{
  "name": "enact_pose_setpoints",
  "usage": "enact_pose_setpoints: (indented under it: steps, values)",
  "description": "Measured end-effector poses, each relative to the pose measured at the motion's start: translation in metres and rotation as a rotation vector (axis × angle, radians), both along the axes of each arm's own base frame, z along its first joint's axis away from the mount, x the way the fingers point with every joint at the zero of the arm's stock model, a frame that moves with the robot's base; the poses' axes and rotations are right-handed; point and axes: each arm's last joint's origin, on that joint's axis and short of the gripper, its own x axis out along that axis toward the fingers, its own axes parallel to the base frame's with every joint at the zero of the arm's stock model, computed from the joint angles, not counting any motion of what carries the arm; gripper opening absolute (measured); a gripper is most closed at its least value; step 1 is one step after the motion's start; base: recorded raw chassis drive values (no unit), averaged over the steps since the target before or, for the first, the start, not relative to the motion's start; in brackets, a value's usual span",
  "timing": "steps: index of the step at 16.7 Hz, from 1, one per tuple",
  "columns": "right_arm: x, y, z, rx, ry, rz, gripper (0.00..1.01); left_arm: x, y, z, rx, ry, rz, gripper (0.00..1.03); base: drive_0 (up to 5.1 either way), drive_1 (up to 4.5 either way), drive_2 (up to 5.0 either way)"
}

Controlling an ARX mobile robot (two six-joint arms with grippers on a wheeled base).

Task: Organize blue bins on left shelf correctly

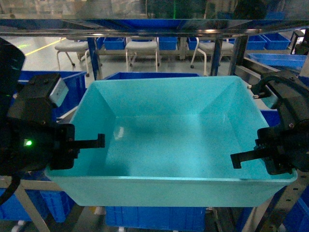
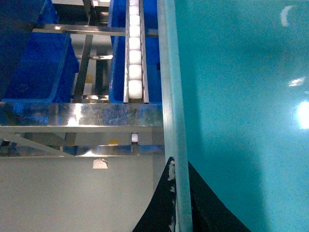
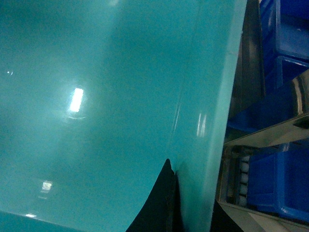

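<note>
Here the large turquoise tub [image 1: 164, 140] fills the middle of the head view, held between the two arms in front of the steel rack [image 1: 145, 26]; its near rim runs across the lower part of the picture and its far wall stands just before a darker royal-blue bin [image 1: 149, 75] on the rack behind. The left gripper [image 1: 79, 145] sits at the tub's left wall, one dark finger reaching inward over the glossy floor; in the left wrist view the pale rim [image 2: 171, 96] runs straight up the picture and passes between two black fingers [image 2: 157, 212], one on each side of the wall, so this gripper is pinched onto the tub's left rim. The right gripper [image 1: 263, 157] sits at the right wall in the same way, a finger pointing inward; in the right wrist view a black finger [image 3: 161, 203] lies against the inner face of the wall and a darker part shows just outside the rim, so it too is clamped on the wall. Beside the rim in the left wrist view a white roller track [image 2: 135, 53] runs away between royal-blue bins, crossed by a flat shiny beam [image 2: 82, 115]; in the right wrist view more dark blue bins [image 3: 280, 183] and steel beams lie just beyond the tub's edge. White chairs [image 1: 141, 48] stand on the floor far behind the rack.
</note>
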Motion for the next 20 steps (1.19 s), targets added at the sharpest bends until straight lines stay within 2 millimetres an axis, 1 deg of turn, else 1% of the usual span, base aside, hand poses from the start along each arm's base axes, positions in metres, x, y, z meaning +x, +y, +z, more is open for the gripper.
enact_pose_setpoints:
  steps: [2,3,7,8,9,10,11,12,16,20]
  values:
    - [0.014,0.003,-0.011,0.016,0.1,0.0,0.02,0.018,-0.004,-0.008,0.019,0.018,0.013,0.02,0.0,0.0,0.0]
    - [0.015,0.002,-0.014,0.031,0.121,-0.008,0.02,0.021,-0.004,-0.01,0.024,0.02,0.01,0.02,0.0,0.0,0.0]
    - [0.015,0.002,-0.015,0.036,0.122,-0.014,0.02,0.021,-0.004,-0.011,0.026,0.02,0.009,0.02,0.0,0.0,0.0]
    - [0.033,-0.01,-0.025,0.021,0.115,-0.075,0.02,0.049,-0.02,-0.02,0.015,0.066,-0.037,0.02,0.0,0.0,0.0]
    - [0.045,-0.017,-0.032,0.032,0.146,-0.093,0.02,0.078,-0.037,-0.031,0.018,0.105,-0.071,0.02,0.0,0.0,0.0]
    - [0.057,-0.014,-0.033,0.048,0.137,-0.094,0.02,0.098,-0.04,-0.024,0.023,0.07,-0.064,0.02,0.0,0.0,0.0]
    - [0.061,-0.013,-0.036,0.052,0.148,-0.089,0.02,0.104,-0.04,-0.029,0.034,0.085,-0.069,0.02,0.0,0.0,0.0]
    - [0.067,-0.012,-0.04,0.046,0.17,-0.09,0.02,0.11,-0.04,-0.037,0.041,0.109,-0.068,0.02,0.0,0.0,0.0]
    - [0.075,-0.01,-0.047,0.043,0.192,-0.089,0.02,0.119,-0.041,-0.042,0.046,0.121,-0.071,0.02,0.0,0.0,0.0]
    - [0.082,-0.008,-0.049,0.053,0.197,-0.078,0.02,0.126,-0.04,-0.043,0.054,0.121,-0.065,0.02,0.0,0.0,0.0]
